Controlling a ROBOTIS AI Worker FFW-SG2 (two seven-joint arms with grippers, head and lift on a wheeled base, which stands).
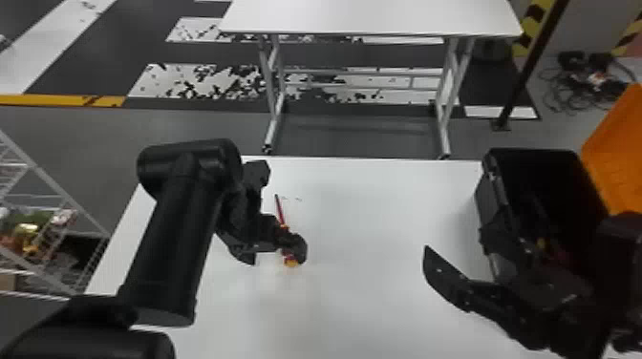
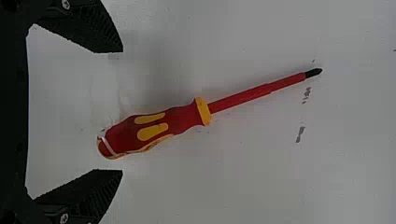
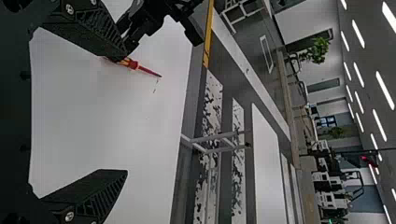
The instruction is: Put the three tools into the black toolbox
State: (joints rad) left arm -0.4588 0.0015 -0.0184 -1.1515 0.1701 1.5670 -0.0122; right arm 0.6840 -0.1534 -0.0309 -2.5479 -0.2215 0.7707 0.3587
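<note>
On the white table my left gripper [image 1: 274, 253] is low over the handle of a red-and-yellow screwdriver [image 1: 281, 210]. In the left wrist view, the screwdriver [image 2: 180, 116] lies with its handle end between the open fingers of the left gripper [image 2: 122, 111], touching neither. At the right, my right gripper [image 1: 444, 281] stands open in front of the black toolbox [image 1: 492, 191]; something red and yellow shows dimly inside the box. The right wrist view has the right gripper [image 3: 127, 114] with nothing between its fingers and the screwdriver [image 3: 135, 65] farther off.
The toolbox's orange lid [image 1: 616, 157] stands raised at the far right. A second white table [image 1: 372, 16] is beyond the work table [image 1: 382, 200]. A white wire rack [image 1: 43, 191] stands on the floor at the left.
</note>
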